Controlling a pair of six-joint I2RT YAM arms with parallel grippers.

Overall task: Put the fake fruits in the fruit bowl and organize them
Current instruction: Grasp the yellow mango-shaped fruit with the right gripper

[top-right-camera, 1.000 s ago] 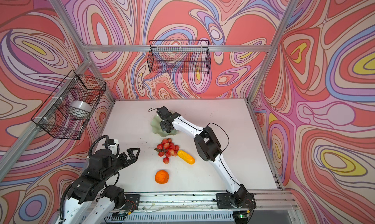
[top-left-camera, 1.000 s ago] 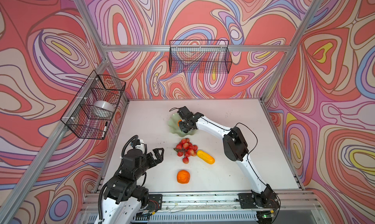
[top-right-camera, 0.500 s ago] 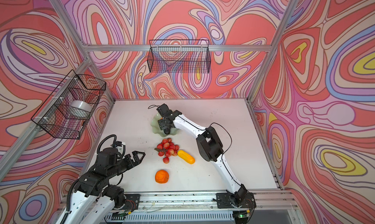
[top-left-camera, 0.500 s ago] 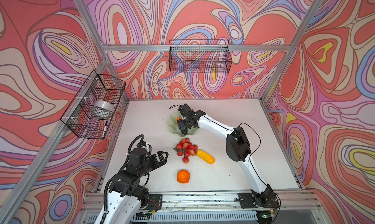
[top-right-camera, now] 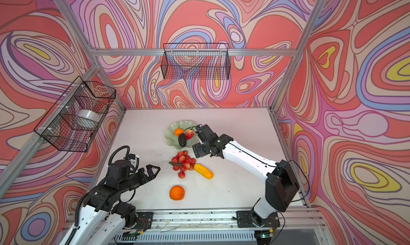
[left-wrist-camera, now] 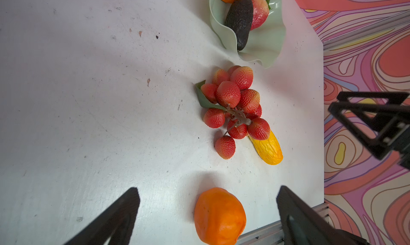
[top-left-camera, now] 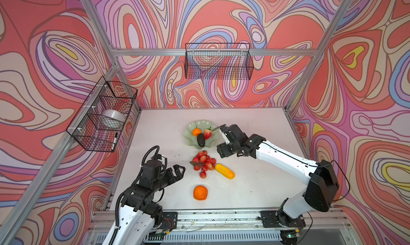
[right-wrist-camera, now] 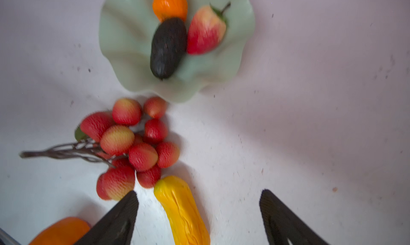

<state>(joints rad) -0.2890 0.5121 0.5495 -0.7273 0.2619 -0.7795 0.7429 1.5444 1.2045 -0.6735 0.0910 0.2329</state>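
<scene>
The pale green fruit bowl [top-left-camera: 189, 137] [top-right-camera: 170, 137] holds a small orange [top-left-camera: 196, 132], a red strawberry-like fruit [top-left-camera: 207, 133] and a dark avocado [top-left-camera: 200, 140]. On the table in front of it lie the red grape bunch [top-left-camera: 203, 162], the yellow oblong piece [top-left-camera: 224, 171] and a larger orange [top-left-camera: 200, 192]. My right gripper [top-left-camera: 220, 142] [top-right-camera: 196, 141] hovers open and empty just right of the bowl; in its wrist view the yellow piece [right-wrist-camera: 182, 210] lies below its open jaws [right-wrist-camera: 199, 194]. My left gripper [top-left-camera: 178, 174] [left-wrist-camera: 208, 191] is open, left of the grapes, with the larger orange [left-wrist-camera: 219, 216] ahead between its fingers.
A black wire basket [top-left-camera: 218, 61] hangs on the back wall. Another basket [top-left-camera: 102, 115] on the left wall holds a white round object [top-left-camera: 113, 117]. An aluminium rail [top-left-camera: 199, 217] runs along the table's front edge.
My right gripper has opened and drawn back from over the bowl to its right side. My left arm has stayed roughly in place, staying open.
</scene>
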